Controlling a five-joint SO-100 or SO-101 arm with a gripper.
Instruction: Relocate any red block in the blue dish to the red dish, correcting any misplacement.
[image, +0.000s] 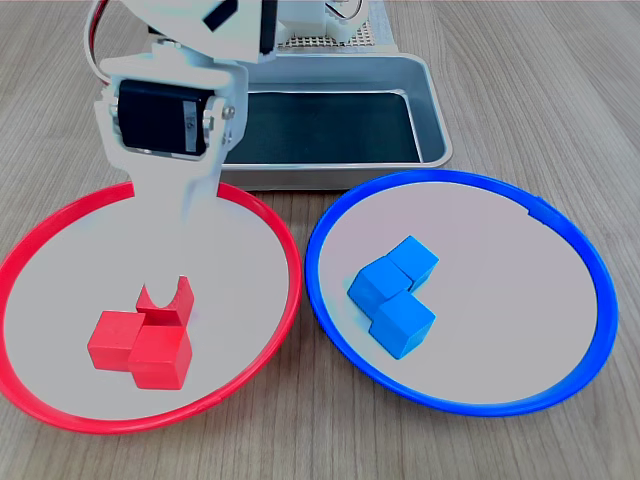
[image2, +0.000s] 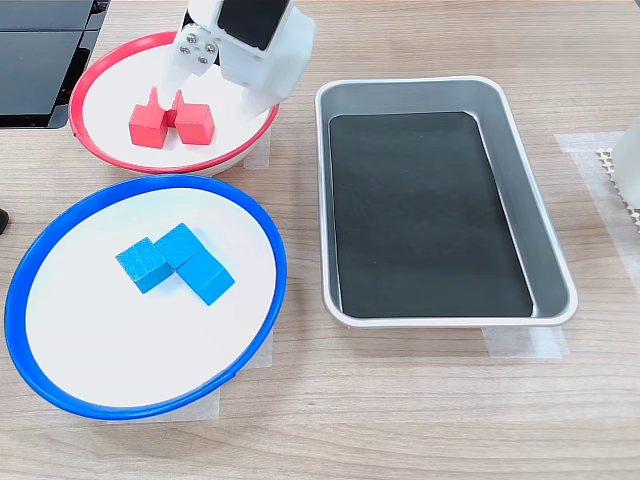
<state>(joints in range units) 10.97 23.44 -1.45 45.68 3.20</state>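
No text, label, brand, number or sign can be read in either exterior view.
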